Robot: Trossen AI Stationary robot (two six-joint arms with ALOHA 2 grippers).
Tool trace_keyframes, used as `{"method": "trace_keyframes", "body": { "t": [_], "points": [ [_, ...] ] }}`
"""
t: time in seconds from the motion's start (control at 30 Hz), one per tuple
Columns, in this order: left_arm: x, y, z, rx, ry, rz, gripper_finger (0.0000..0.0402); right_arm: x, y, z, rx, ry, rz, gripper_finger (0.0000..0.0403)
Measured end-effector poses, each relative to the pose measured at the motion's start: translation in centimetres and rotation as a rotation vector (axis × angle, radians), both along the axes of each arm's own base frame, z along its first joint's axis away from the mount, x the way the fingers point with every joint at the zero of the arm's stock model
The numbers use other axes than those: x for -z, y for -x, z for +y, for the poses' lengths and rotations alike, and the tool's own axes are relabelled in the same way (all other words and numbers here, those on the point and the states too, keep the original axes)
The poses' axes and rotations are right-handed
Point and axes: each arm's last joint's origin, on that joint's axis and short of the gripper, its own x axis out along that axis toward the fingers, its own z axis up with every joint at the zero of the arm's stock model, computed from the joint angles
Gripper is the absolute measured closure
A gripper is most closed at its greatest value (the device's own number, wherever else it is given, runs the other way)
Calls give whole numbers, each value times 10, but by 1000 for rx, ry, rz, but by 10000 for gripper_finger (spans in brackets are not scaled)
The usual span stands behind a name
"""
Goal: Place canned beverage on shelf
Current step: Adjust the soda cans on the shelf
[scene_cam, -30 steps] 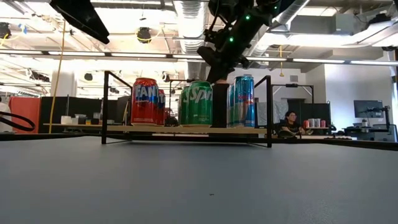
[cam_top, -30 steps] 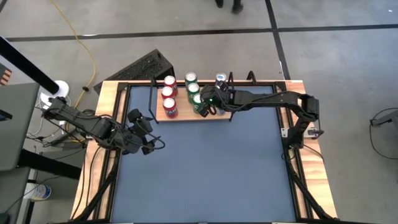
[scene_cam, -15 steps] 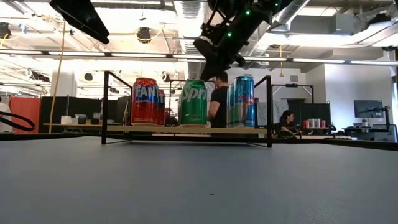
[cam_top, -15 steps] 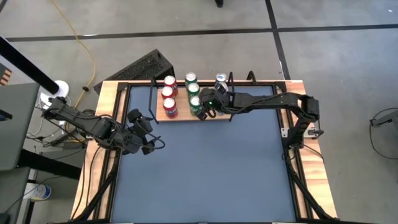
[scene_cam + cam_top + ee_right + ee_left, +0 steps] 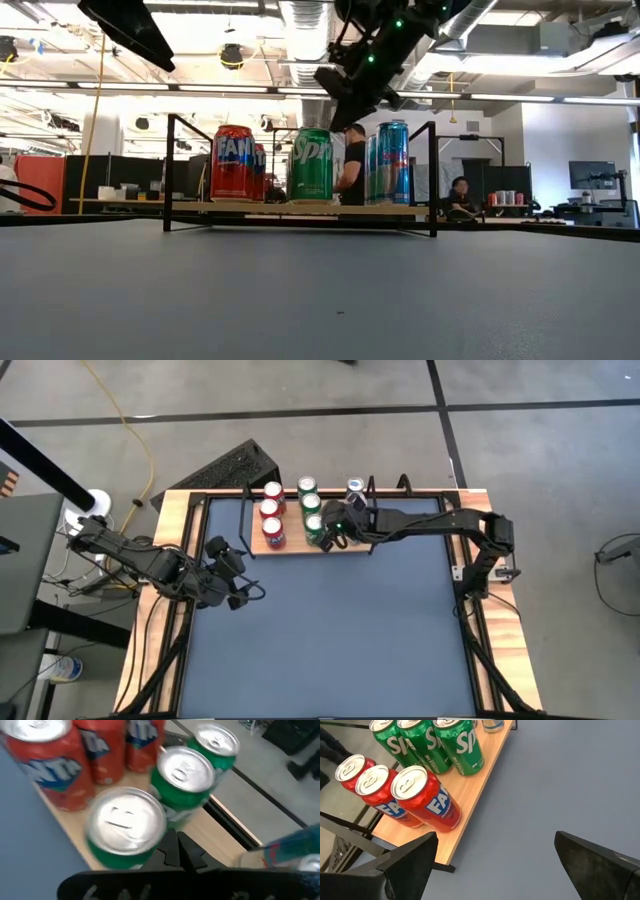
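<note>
The shelf (image 5: 295,548), a light-wood board with black wire ends, stands at the table's far middle. Three red cans (image 5: 270,515), three green cans (image 5: 435,745) and at least two blue cans (image 5: 355,487) stand upright on it on their bases. My right gripper (image 5: 177,842) is shut. It hovers just right of the nearest green can (image 5: 125,827), near that can's top. At the table's left my left gripper (image 5: 495,865) hangs open above the tabletop, short of the shelf and holding nothing. My right gripper's shut fingertips (image 5: 172,845) come slanting down from the table's right. They stand close against the upper right side of the nearest green can (image 5: 159,837). I cannot tell whether they touch it. The can stands upright on the board.
The dark tabletop (image 5: 340,630) spreads out in front of the shelf inside a wooden rim (image 5: 160,610). Bare board (image 5: 220,832) lies between the green cans and the blue cans. People show in the room beyond the table (image 5: 460,195).
The nearest green can has slid a little along the board toward the table's left, and now stands closer in line with the other green cans. It has stayed upright. My right gripper has stayed shut beside it.
</note>
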Motion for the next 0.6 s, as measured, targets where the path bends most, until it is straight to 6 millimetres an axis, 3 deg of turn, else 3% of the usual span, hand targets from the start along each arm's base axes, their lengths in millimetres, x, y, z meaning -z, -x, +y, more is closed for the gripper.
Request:
{"method": "trace_keyframes", "body": {
  "t": [0.6],
  "points": [
    [0,0,0,0,-4,5,10,2,0,-4,-23,-41,-10,403]
  ]
}}
